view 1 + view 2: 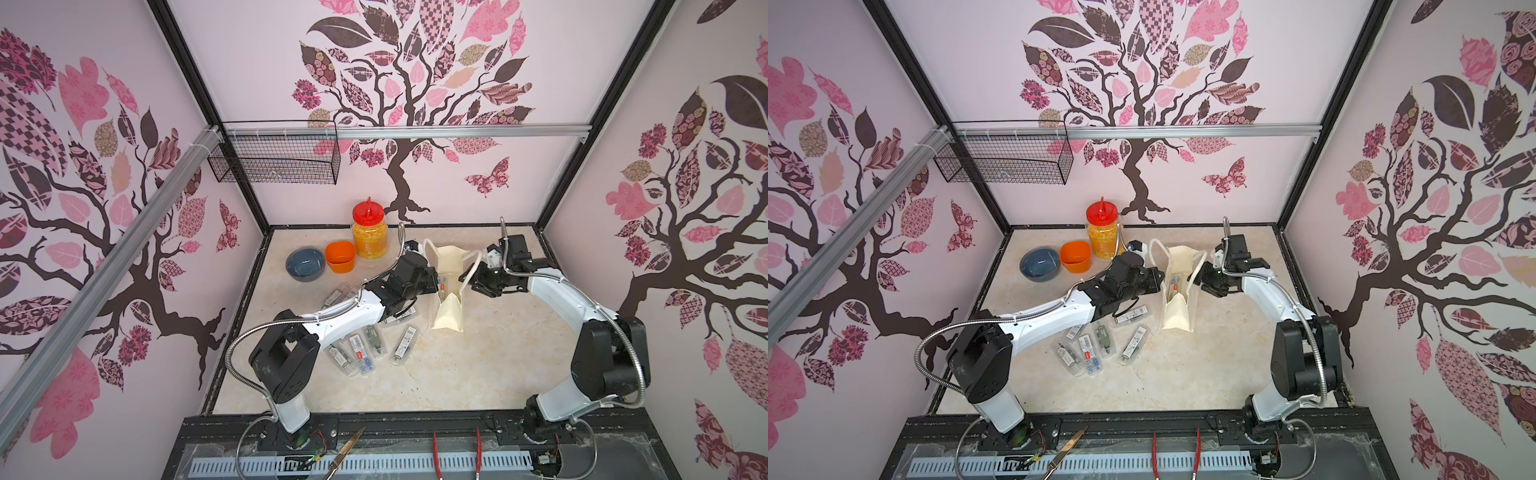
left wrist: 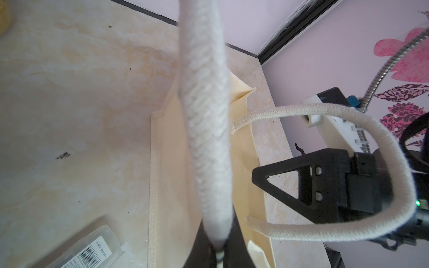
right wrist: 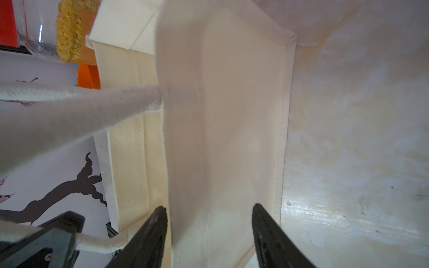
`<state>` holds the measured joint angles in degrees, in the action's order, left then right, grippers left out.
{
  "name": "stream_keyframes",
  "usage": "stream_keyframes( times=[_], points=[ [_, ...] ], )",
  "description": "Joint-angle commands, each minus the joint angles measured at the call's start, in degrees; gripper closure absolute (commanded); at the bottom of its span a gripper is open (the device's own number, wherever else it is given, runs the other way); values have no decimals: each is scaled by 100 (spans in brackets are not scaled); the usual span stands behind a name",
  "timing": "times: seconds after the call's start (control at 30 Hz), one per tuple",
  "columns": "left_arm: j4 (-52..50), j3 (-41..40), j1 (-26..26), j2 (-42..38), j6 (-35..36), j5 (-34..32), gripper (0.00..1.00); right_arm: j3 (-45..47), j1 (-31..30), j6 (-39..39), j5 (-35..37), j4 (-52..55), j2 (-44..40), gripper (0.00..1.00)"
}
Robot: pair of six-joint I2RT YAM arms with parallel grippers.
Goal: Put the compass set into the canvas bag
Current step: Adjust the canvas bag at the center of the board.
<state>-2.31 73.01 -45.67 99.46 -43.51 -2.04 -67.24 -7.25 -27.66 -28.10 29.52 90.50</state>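
Note:
The cream canvas bag stands upright mid-table with its mouth open. A clear-cased compass set lies inside it. Several more compass sets lie on the table by the left arm. My left gripper is shut on the bag's left rope handle. On the opposite side, my right gripper is open at the bag's wall. The other handle loops around one of its fingers.
A red-lidded jar, an orange cup and a blue bowl stand at the back left. A wire basket hangs on the back rail. Scissors and red pliers lie on the front ledge.

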Motion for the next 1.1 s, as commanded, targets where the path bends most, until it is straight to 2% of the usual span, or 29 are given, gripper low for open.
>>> stream_keyframes(
  times=[0.0,0.2,0.37,0.57,0.7,0.87,1.07],
  points=[
    [-123,85,22,-50,79,40,100,-161,-3,214,43,-20,-20,39],
    [-126,90,23,-41,70,53,100,-304,-75,312,199,121,195,42],
    [-121,91,16,-61,75,12,100,-273,-118,383,447,238,297,56],
    [-166,18,28,-162,109,-149,100,-638,-111,777,1374,854,205,81],
    [-225,-60,75,-307,177,-336,100,-956,28,1070,1695,1304,305,100],
    [-330,-143,189,-485,311,-486,100,-1060,237,1356,2256,1635,381,100],
    [-323,-236,224,-628,392,-565,100,-944,271,1392,2346,1296,99,100]
  ],
)
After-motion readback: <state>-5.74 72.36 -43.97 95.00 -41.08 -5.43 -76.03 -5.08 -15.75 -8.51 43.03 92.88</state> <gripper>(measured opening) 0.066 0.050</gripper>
